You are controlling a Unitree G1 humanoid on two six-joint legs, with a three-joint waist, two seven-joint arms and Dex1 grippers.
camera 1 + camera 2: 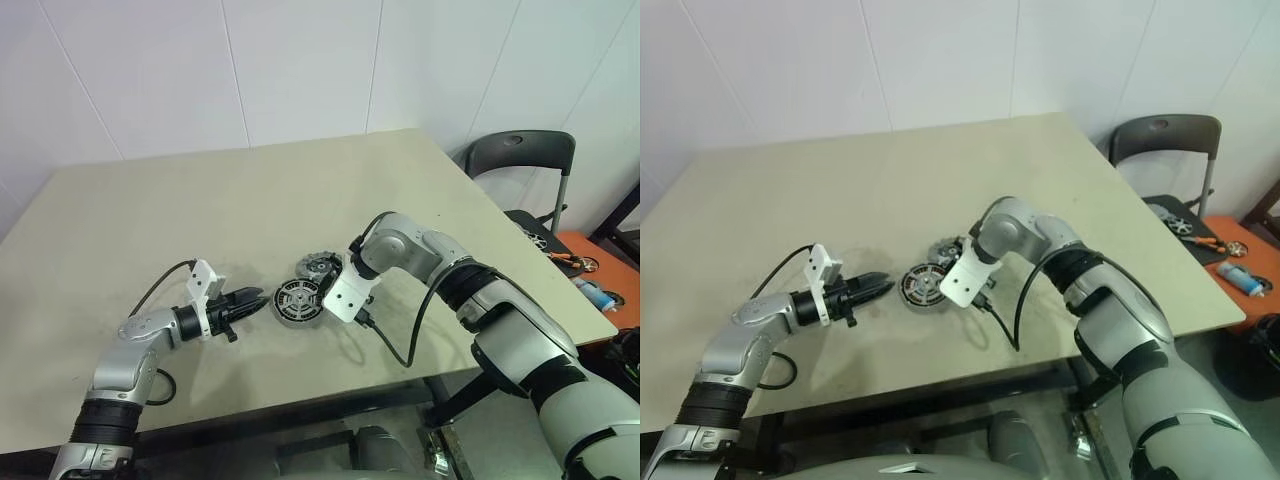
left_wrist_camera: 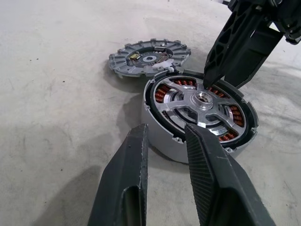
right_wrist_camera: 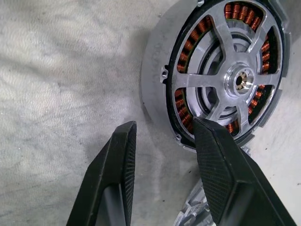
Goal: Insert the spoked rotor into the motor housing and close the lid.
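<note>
1. I am looking into what I take for a lab or workshop room: plain white panelled walls [image 1: 300, 70] close behind a bare beige counter [image 1: 250, 200].
2. A dark plastic chair [image 1: 520, 160] stands at the counter's two o'clock corner.
3. At three o'clock, an orange surface [image 1: 590, 265] carries small loose tools.
4. Motor parts lie on the counter: a motor housing [image 2: 200, 115] with copper windings and a lid [image 2: 148, 56] beside it.

Both eye views look down from the head over the counter [image 1: 250, 200]. Each wrist view sits close above the housing [image 2: 200, 117], which all four share.
</note>
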